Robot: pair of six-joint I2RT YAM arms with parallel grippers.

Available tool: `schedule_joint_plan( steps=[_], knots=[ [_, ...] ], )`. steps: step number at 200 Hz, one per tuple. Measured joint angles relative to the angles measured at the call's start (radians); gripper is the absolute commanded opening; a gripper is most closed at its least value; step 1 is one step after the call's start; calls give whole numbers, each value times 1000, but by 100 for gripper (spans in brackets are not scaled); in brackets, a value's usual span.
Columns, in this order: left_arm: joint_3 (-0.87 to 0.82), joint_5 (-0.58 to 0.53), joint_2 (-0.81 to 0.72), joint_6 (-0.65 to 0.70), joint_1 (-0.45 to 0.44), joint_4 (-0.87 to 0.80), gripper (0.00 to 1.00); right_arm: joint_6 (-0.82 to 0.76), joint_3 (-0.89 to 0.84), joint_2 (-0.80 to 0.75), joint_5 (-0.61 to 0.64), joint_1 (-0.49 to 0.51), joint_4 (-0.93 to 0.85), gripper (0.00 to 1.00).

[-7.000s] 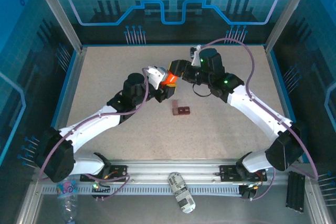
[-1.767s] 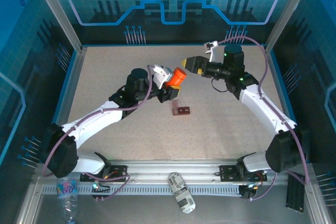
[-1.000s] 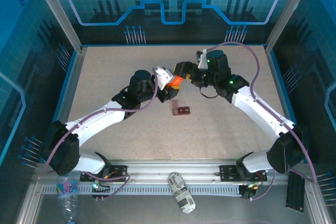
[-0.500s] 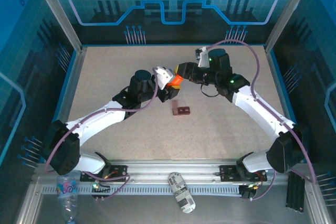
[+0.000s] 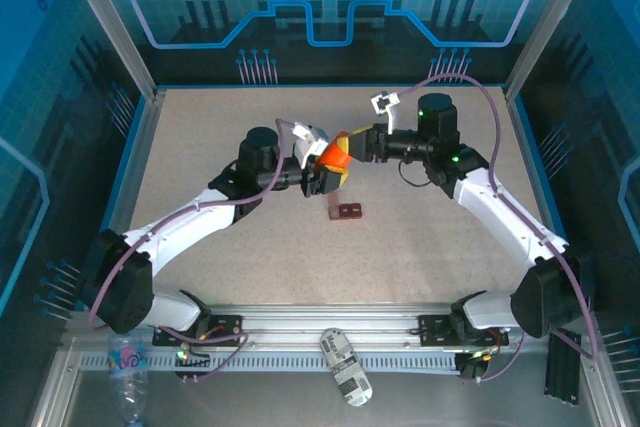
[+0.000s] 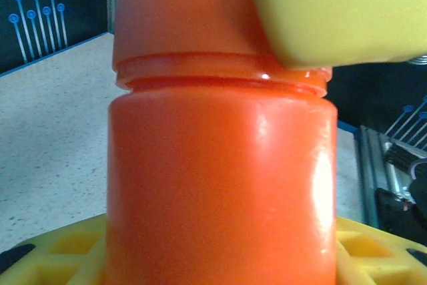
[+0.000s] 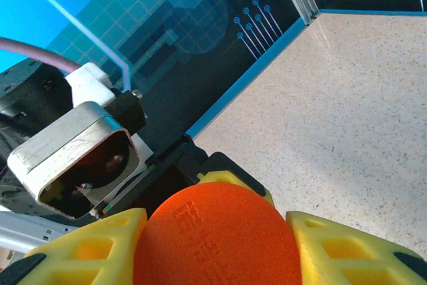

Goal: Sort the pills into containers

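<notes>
Uncapping seems to be in hand: the left gripper (image 5: 322, 171) clamps the orange bottle (image 5: 334, 155) while the right gripper (image 5: 353, 143) pinches its cap (image 7: 213, 238). Next, the cap probably needs twisting free near the two-well box (image 5: 348, 211), which lies close by on the table (image 5: 200, 137).

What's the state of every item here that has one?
Bright orange cylindrical plastic bottle: held above the table, cap on.
Left gripper: shut on the bottle's body.
Right gripper: shut on the orange cap.
Small dark red-brown two-well box: flat on the table, only the left lid open.

bright orange bottle (image 5: 333, 153), dark red-brown box (image 5: 347, 212), speckled beige table (image 5: 420, 247).
</notes>
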Motion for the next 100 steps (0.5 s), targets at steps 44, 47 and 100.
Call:
schedule_joint_plan(
  steps=[44, 47, 100],
  knots=[
    [6, 50, 2, -24, 8, 0, 0, -23, 0, -2, -39, -11, 0, 36],
    [6, 51, 2, -24, 8, 0, 0, -25, 0, -2, -44, -12, 0, 36],
    [21, 61, 6, -24, 7, -8, 0, -16, 15, -2, -64, -23, -23, 39]
  ],
)
